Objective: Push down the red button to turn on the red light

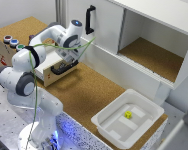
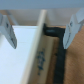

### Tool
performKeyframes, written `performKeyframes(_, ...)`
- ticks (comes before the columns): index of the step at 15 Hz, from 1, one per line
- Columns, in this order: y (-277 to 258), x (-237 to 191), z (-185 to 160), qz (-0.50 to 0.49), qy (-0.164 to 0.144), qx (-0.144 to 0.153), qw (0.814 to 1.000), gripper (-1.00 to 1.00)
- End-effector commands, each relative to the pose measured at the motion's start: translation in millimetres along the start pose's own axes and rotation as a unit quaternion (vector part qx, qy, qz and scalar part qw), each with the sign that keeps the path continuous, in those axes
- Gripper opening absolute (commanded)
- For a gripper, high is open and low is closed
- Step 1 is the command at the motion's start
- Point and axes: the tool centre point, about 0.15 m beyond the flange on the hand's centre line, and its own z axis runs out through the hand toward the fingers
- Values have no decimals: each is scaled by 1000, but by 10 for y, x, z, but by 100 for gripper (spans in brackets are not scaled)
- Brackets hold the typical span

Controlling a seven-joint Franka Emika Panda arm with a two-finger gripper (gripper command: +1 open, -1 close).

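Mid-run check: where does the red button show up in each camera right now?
Exterior view: the red button sits at the far left on top of the box, first in the row of three.
Wrist view: not in it.
Shared landmark: the black handle on the wooden box.

White, rounded link shells (image 1: 24,60) with dark grey bands at the joints (image 1: 33,56). Glossy plastic casing, thick and tubular, swelling at each elbow. Round joint cap (image 1: 76,23) glowing blue at its centre. Pale cylindrical base (image 1: 36,131) with a blue light low on its side. Thin green cable (image 1: 36,85) looping loosely from the upper links down past the base. In the wrist view, 2 grey metallic fingers (image 2: 7,31), blurred, with darker inner faces; markings too soft to read.
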Motion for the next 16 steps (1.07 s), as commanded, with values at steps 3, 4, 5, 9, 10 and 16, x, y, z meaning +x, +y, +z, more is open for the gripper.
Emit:
performKeyframes(3,-1785,1030,114,-207,-148,-87,963,100)
performKeyframes(4,-1975,1057,145,-241,-149,-83,955,100)
performKeyframes(5,-2141,1064,163,-261,-150,-84,950,100)
performKeyframes(9,-2924,837,23,-350,-154,-68,921,100)
performKeyframes(10,-3114,707,-28,-382,-156,-63,909,100)
performKeyframes(16,-4055,42,25,-479,-113,-81,867,100)
